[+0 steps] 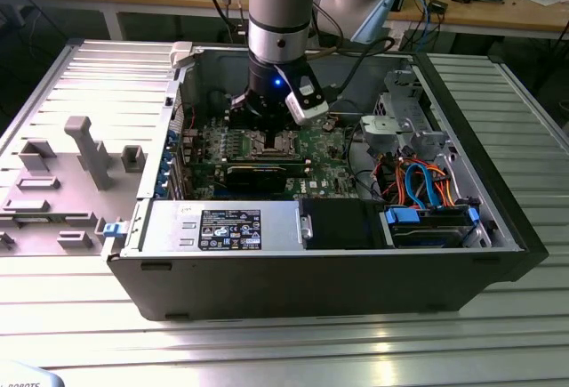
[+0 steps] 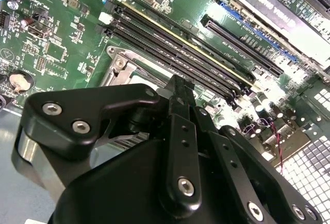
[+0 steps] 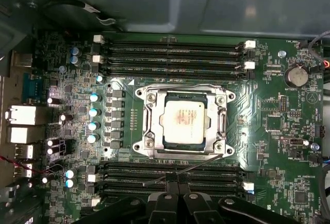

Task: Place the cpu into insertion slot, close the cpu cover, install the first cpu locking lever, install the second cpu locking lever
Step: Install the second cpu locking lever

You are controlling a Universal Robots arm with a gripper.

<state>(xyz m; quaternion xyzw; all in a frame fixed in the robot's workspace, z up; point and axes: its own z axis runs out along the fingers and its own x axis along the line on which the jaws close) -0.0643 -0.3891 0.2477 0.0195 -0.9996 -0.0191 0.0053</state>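
Hovering inside the open computer case (image 1: 498, 227), the gripper (image 3: 178, 189) hangs just above the green motherboard (image 3: 268, 141), beside the insertion slot (image 3: 147, 126). In the first wrist view the jaws look pressed together, with nothing between them, their tips over the long black memory slots (image 3: 170, 175) next to the socket. The cpu (image 3: 183, 122) lies seated in the insertion slot, its dull metal top showing through the window of the cpu cover (image 3: 223, 123), which lies flat over it. A thin locking lever (image 3: 206, 163) runs slantwise along the socket's edge nearest the jaws. The case rests on a ribbed metal desk (image 1: 284, 342).
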